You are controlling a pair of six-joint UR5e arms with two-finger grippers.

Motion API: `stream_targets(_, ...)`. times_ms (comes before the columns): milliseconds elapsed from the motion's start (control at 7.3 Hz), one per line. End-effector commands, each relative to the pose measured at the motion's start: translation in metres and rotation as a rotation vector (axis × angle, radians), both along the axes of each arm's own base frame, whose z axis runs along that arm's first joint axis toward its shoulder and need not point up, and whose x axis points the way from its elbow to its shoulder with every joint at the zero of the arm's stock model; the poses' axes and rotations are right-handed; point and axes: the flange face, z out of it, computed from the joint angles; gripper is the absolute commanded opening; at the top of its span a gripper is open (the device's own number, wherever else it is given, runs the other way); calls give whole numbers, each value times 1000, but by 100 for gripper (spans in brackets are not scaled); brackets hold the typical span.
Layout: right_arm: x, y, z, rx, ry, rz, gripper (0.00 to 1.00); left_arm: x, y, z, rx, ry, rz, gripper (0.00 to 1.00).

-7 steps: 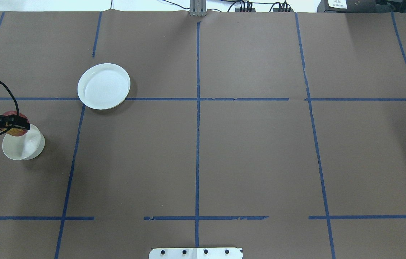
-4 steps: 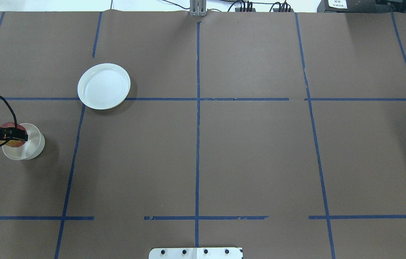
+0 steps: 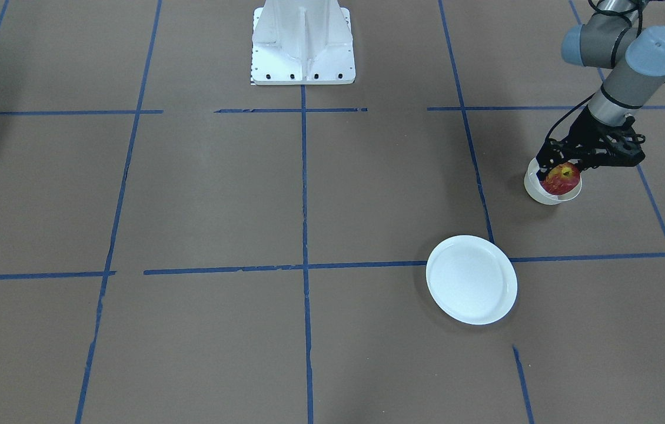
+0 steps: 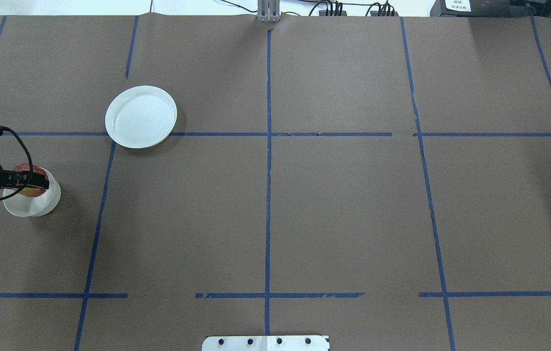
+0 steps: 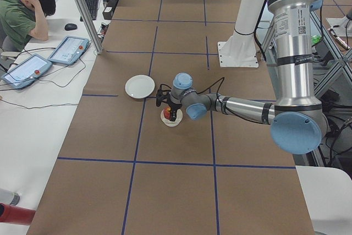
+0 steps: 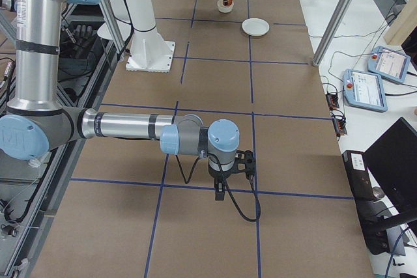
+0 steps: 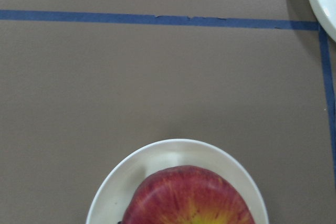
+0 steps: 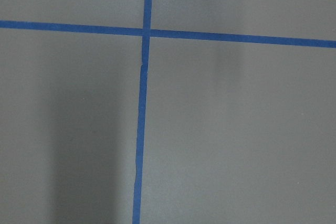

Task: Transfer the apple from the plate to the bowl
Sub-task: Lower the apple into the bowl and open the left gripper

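The red apple [image 3: 561,181] with its yellow stem patch sits low in the small white bowl [image 3: 539,189], still between the fingers of my left gripper [image 3: 565,169]. From overhead the left gripper [image 4: 32,182] crosses the apple [image 4: 25,171] above the bowl [image 4: 31,204]. The left wrist view shows the apple [image 7: 191,198] inside the bowl's rim [image 7: 157,153]. The flat white plate [image 4: 141,117] lies bare, up and to the right of the bowl. My right gripper [image 6: 221,190] shows only in the exterior right view; it is open.
The table is brown paper with blue tape lines [image 4: 268,146]. The robot's white base [image 3: 303,47] stands at the table's near edge. Tablets [image 5: 66,50] and a seated person [image 5: 22,15] are beyond the far table edge.
My left gripper has come down with the apple from above the bowl's far rim into the bowl, then shifted slightly right. The plate and bowl have not moved.
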Motion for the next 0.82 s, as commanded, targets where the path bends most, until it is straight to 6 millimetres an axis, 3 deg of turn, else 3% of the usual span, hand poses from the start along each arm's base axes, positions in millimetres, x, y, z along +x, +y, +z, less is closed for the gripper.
stream_targets(0, 0, 0, 0, 0, 0, 0, 100, 3, -1, 8, -16, -18, 4, 29)
stream_targets(274, 0, 0, 0, 0, 0, 0, 100, 1, 0, 6, -11, -18, 4, 70)
stream_targets(685, 0, 0, 0, 0, 0, 0, 100, -6, 0, -2, 19, -12, 22, 99)
